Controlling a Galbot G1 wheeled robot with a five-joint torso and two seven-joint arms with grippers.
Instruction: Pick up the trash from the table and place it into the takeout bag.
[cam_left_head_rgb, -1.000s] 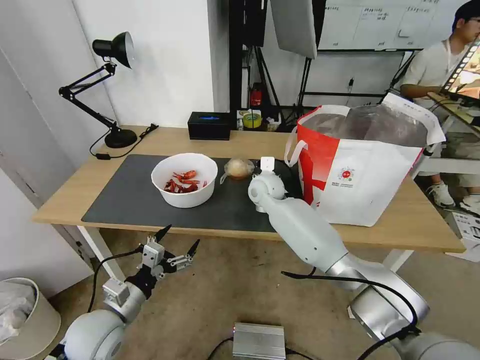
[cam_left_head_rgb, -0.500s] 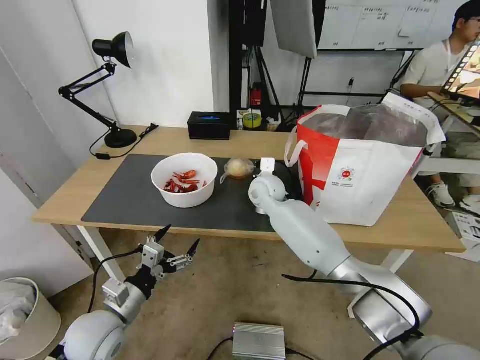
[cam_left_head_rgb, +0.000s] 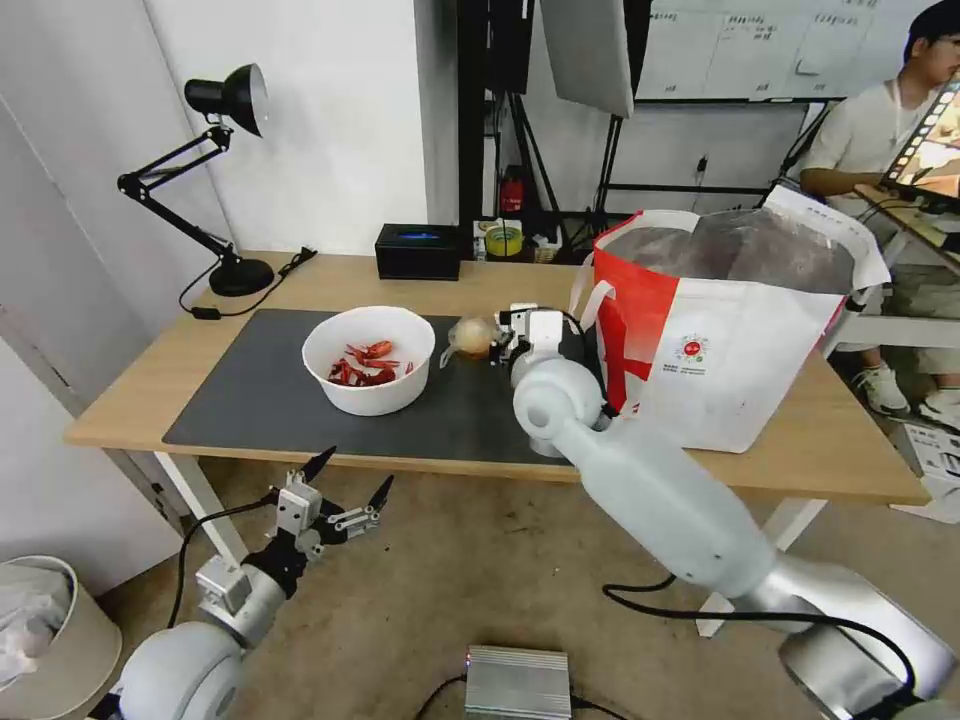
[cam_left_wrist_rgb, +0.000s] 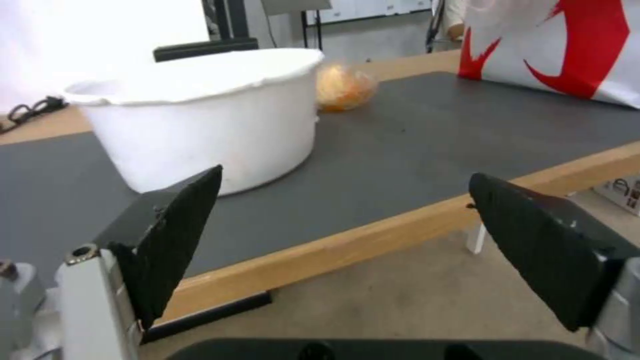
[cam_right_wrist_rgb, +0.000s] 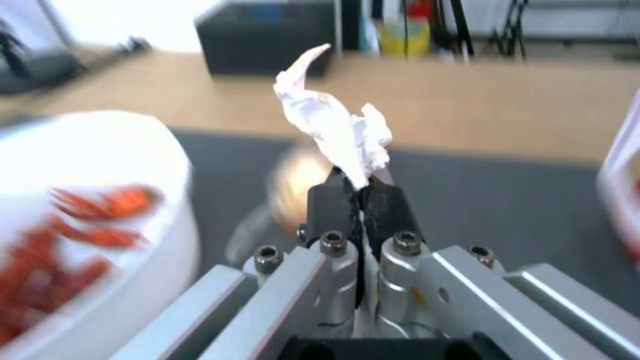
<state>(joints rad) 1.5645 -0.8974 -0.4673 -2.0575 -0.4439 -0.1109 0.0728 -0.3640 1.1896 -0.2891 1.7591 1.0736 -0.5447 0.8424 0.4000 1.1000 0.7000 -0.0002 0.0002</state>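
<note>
Right gripper (cam_right_wrist_rgb: 357, 187), jaws pinched on the crumpled white tissue (cam_right_wrist_rgb: 340, 130), above the dark grey mat (cam_left_head_rgb: 250, 400) between wrapped tan ball (cam_left_head_rgb: 472, 337) and takeout bag (cam_left_head_rgb: 730, 370); left gripper (cam_left_head_rgb: 345, 485) spread, below the table (cam_left_head_rgb: 850, 450) edge.

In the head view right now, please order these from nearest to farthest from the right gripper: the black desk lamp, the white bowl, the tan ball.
1. Tan ball: just on the left of the right gripper, on the mat.
2. White bowl: farther left, mid-mat.
3. Black desk lamp: far-left back corner of the table.
</note>
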